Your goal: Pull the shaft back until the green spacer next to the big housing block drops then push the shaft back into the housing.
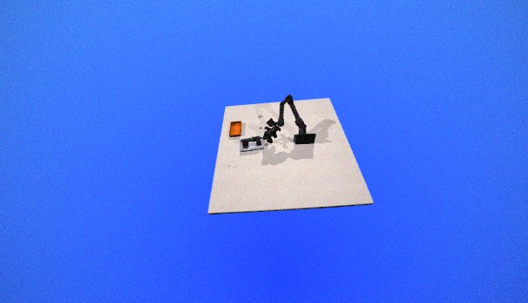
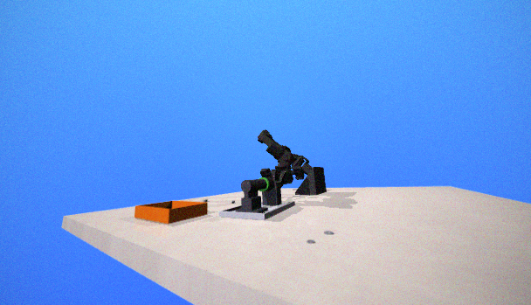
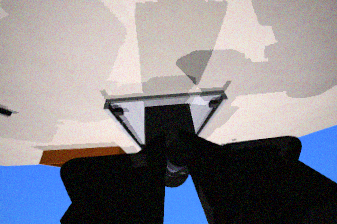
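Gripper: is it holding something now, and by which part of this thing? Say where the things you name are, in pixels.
Yes, the gripper (image 1: 265, 137) (image 2: 280, 177) (image 3: 171, 135) is closed on something, most likely the shaft (image 2: 258, 184) by its arm-side end; the exact gripping spot is hidden.
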